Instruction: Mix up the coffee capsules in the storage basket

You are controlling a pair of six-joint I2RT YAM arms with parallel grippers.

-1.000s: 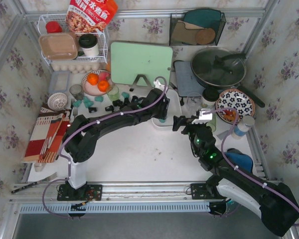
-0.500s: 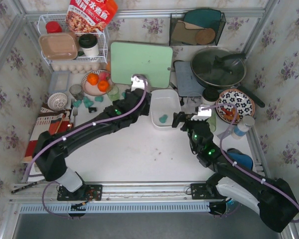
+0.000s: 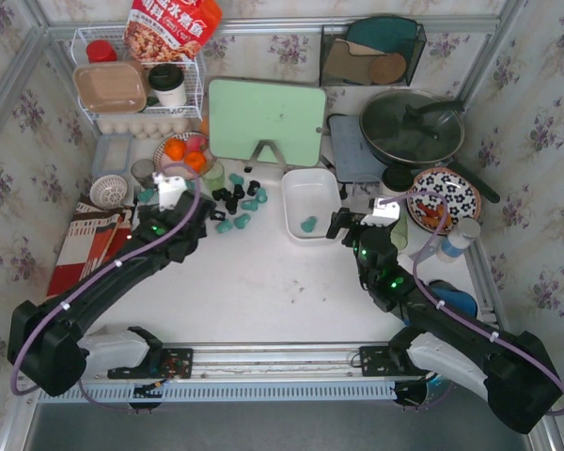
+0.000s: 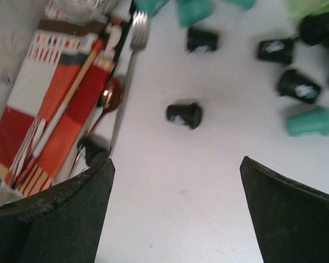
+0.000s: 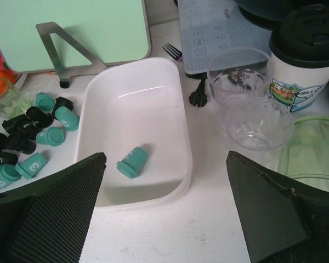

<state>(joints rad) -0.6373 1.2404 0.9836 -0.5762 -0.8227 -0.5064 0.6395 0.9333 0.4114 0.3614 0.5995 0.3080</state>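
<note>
**Left arm (image 3: pixel 122 268) back at the loose pods, one teal capsule (image 3: pixel 308 225) dropped in**
From above, it had swung clear of the storage basket (image 3: pixel 305 188); the other coffee capsules (image 3: pixel 237 202) lay left of the basket on the table (image 3: pixel 263 291). Left wrist: left jaws released, empty, over a black capsule (image 4: pixel 183 115). Right wrist: right jaws spread, empty, at the basket; mixing had barely begun.

Floral wallpaper (image 3: pixel 545 122), white table (image 3: pixel 263 301) (metal-railed)
</note>
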